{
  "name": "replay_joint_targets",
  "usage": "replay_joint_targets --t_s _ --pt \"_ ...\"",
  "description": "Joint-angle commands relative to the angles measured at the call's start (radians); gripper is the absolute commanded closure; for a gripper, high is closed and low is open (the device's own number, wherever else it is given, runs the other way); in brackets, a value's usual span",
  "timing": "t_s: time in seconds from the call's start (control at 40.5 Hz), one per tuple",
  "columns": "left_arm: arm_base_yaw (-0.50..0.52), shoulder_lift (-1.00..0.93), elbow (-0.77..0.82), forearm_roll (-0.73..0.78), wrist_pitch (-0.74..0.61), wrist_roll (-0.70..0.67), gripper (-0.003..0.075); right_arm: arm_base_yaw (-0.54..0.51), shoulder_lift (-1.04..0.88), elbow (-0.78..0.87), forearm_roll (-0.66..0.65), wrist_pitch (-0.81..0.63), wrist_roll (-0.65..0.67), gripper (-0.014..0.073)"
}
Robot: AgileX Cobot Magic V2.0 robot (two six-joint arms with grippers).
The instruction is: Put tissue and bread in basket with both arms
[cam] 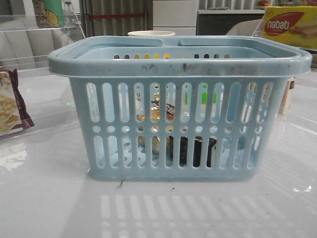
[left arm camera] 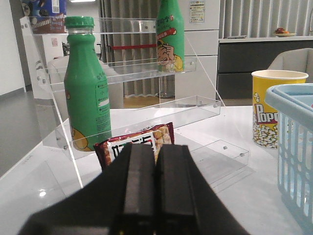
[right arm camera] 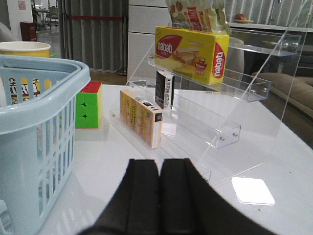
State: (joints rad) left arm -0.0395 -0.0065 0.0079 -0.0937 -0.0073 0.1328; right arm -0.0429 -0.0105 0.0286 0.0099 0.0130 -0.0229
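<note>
The light-blue slotted basket stands in the middle of the table. Through its slots I see the black tissue pack low on the basket floor and the golden-brown wrapped bread beside it, a little higher. Neither gripper shows in the front view. My left gripper is shut and empty, left of the basket, facing a cracker bag. My right gripper is shut and empty, right of the basket.
On the left stand a clear acrylic shelf with two green bottles, a maroon-edged cracker bag and a popcorn cup. On the right are another acrylic shelf, a yellow Nabati box, an orange box and a colour cube.
</note>
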Motion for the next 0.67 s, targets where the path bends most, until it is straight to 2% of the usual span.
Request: replay_joint_targets --t_s 0.0,0.642 --pt "-0.008 -0.017 -0.001 0.0 -0.088 -0.008 0.0629 0.003 -0.018 0.001 0.006 -0.109 -0.003 0.0538" --pt "-0.008 -0.017 -0.001 0.0 -0.088 -0.008 0.0629 0.017 -0.018 0.001 0.006 -0.108 -0.003 0.0538"
